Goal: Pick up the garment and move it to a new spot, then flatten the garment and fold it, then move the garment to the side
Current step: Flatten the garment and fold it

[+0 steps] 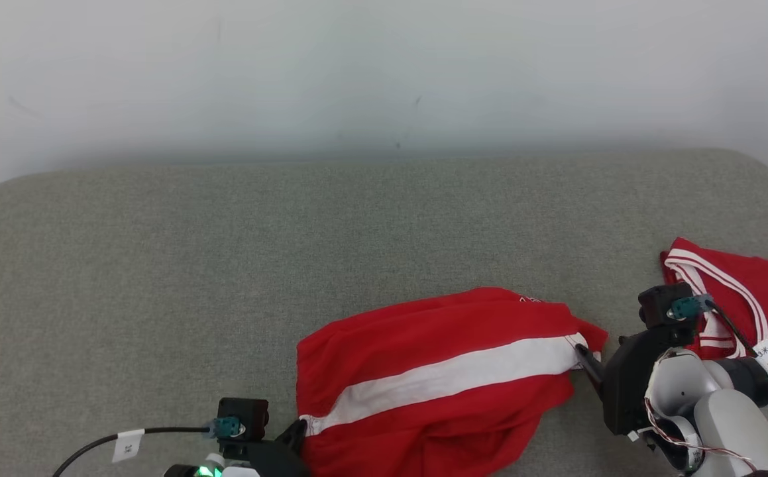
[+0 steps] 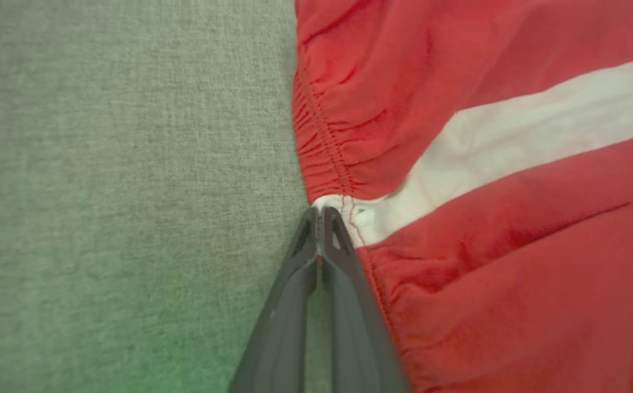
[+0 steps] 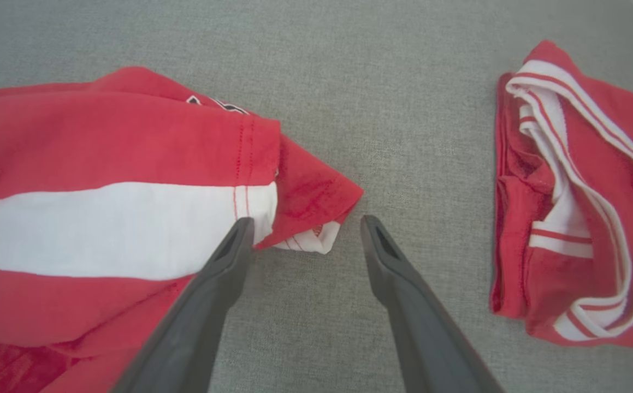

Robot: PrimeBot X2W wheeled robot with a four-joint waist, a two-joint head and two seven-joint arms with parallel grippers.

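The red, white-striped garment (image 1: 437, 371) lies crumpled at about 6 o'clock on the grey table (image 1: 158, 265). The left gripper (image 2: 320, 215) is pinched tight on its waistband where the stripe ends, at the garment's 8 o'clock corner. The right gripper (image 3: 304, 224) stands wide apart and empty at the 3 o'clock hem, one finger against the stripe. Another red garment (image 1: 748, 291) lies further toward 3 o'clock.

Red garment (image 1: 437, 371), white stripe lengthwise, lies rumpled on grey padded surface (image 1: 158, 265), waistband leftward.
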